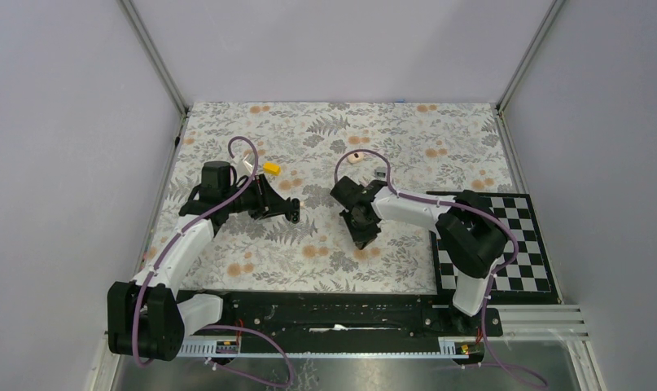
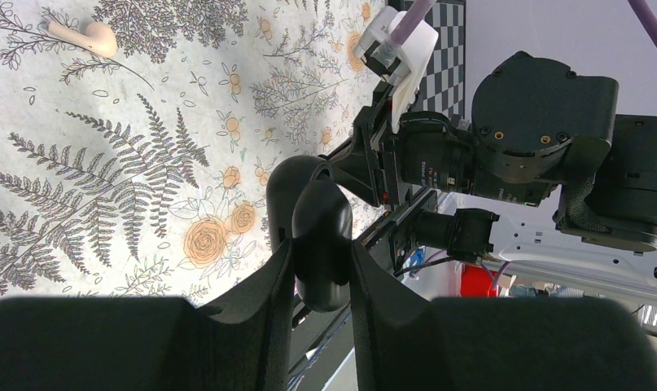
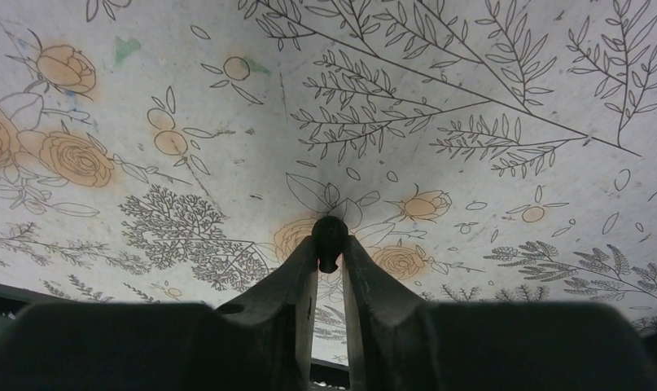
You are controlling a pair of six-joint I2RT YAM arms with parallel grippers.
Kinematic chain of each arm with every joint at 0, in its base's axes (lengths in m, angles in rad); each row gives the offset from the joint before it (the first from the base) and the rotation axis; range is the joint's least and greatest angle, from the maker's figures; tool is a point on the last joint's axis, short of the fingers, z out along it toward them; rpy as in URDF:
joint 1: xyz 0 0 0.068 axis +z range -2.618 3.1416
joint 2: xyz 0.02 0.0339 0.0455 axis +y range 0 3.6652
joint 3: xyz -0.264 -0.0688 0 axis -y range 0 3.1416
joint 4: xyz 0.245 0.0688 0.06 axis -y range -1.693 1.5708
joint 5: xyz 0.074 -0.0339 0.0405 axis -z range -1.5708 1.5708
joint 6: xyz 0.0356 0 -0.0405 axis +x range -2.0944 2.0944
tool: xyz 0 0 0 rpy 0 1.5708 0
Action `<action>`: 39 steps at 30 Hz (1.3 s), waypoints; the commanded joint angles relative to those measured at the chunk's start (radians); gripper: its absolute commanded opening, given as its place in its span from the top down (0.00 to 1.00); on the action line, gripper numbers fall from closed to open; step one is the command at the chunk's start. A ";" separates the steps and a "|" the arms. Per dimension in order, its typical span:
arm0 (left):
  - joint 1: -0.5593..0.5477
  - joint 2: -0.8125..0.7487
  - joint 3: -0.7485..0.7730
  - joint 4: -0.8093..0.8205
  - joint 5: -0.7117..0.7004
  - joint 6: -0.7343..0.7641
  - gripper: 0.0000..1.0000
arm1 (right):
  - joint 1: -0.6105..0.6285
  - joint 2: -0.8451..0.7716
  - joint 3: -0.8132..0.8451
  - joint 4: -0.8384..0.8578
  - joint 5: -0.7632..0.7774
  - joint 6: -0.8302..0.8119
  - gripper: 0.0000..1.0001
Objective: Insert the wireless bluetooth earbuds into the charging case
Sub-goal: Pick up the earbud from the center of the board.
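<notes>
My left gripper point(image 1: 293, 211) is shut on the charging case point(image 2: 319, 213), a glossy black pebble held off the table between both fingers; the gripper also shows in the left wrist view point(image 2: 321, 254). A second black rounded part point(image 2: 286, 186) sits just behind the case, perhaps its lid. My right gripper point(image 1: 363, 237) is shut on one tiny black earbud point(image 3: 328, 231) pinched at the fingertips point(image 3: 307, 254), just above the floral tablecloth. The other earbud is peach and lies on the tablecloth. The grippers are about a hand's width apart.
The peach earbud point(image 1: 355, 159) lies behind the right gripper and shows in the left wrist view point(image 2: 85, 35). A small grey metallic piece point(image 1: 378, 173) and a yellow object point(image 1: 271, 168) lie nearby. A checkerboard point(image 1: 504, 244) lies at the right.
</notes>
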 commanded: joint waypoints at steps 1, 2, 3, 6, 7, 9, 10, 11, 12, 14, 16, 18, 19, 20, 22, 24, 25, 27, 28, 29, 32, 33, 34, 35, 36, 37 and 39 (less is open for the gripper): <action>-0.003 -0.007 0.022 0.025 0.027 0.021 1.00 | -0.003 -0.032 -0.009 0.061 0.044 0.036 0.74; -0.004 -0.008 0.022 0.025 0.029 0.021 1.00 | -0.004 -0.034 -0.009 0.060 0.047 0.038 0.74; -0.004 -0.010 0.022 0.025 0.028 0.021 1.00 | -0.003 -0.036 -0.008 0.061 0.052 0.040 0.74; -0.005 -0.012 0.021 0.025 0.028 0.021 1.00 | -0.003 -0.043 -0.005 0.060 0.062 0.045 0.74; -0.005 -0.012 0.021 0.026 0.028 0.021 1.00 | -0.003 -0.044 -0.004 0.061 0.064 0.045 0.75; -0.005 -0.012 0.021 0.025 0.029 0.021 1.00 | -0.003 -0.046 -0.004 0.060 0.075 0.049 0.79; -0.005 -0.013 0.021 0.025 0.031 0.021 1.00 | -0.003 -0.049 -0.004 0.061 0.077 0.049 0.80; -0.005 -0.012 0.021 0.025 0.030 0.021 1.00 | -0.004 -0.050 -0.006 0.060 0.078 0.049 0.83; -0.005 -0.012 0.022 0.025 0.030 0.021 1.00 | -0.004 -0.051 -0.006 0.059 0.081 0.050 0.87; -0.005 -0.011 0.023 0.025 0.031 0.021 1.00 | -0.003 -0.059 -0.009 0.059 0.091 0.054 0.95; -0.006 -0.010 0.024 0.025 0.031 0.020 1.00 | -0.003 -0.075 -0.011 0.059 0.097 0.060 1.00; -0.011 -0.008 0.024 0.026 0.027 0.020 1.00 | -0.003 -0.098 -0.016 0.058 0.096 0.063 1.00; -0.017 -0.007 0.024 0.026 0.024 0.021 1.00 | -0.003 -0.114 -0.015 0.054 0.096 0.066 1.00; -0.024 -0.005 0.025 0.026 0.019 0.021 1.00 | -0.004 -0.131 -0.014 0.051 0.095 0.072 1.00; -0.040 0.000 0.029 0.027 0.009 0.019 1.00 | -0.003 -0.178 -0.013 0.049 0.089 0.086 1.00; -0.059 0.007 0.032 0.039 0.003 0.010 1.00 | -0.003 -0.229 -0.010 0.050 0.080 0.106 1.00; -0.068 0.010 0.033 0.048 0.000 0.005 1.00 | -0.003 -0.252 -0.009 0.053 0.069 0.116 1.00; -0.082 0.017 0.034 0.071 0.001 -0.011 1.00 | -0.003 -0.301 -0.015 0.075 0.034 0.141 1.00; -0.086 0.021 0.036 0.078 0.001 -0.015 1.00 | -0.002 -0.327 -0.024 0.096 0.017 0.159 1.00; -0.090 0.025 0.040 0.083 0.000 -0.017 1.00 | -0.002 -0.353 -0.033 0.116 -0.009 0.173 1.00; -0.102 0.035 0.048 0.093 0.001 -0.017 1.00 | 0.000 -0.438 -0.070 0.186 -0.069 0.190 1.00; -0.107 0.038 0.051 0.094 0.003 -0.015 1.00 | 0.001 -0.460 -0.087 0.212 -0.079 0.194 1.00; -0.109 0.041 0.054 0.094 0.007 -0.013 1.00 | 0.001 -0.478 -0.097 0.224 -0.079 0.195 1.00; -0.114 0.044 0.059 0.094 0.011 -0.009 1.00 | 0.000 -0.490 -0.099 0.228 -0.088 0.189 1.00; -0.120 0.046 0.062 0.096 0.019 -0.002 1.00 | 0.001 -0.501 -0.104 0.247 -0.108 0.174 1.00; -0.126 0.048 0.067 0.096 0.026 0.007 1.00 | 0.003 -0.518 -0.124 0.276 -0.135 0.158 1.00; -0.135 0.053 0.078 0.095 0.051 0.030 1.00 | 0.008 -0.556 -0.163 0.332 -0.175 0.124 1.00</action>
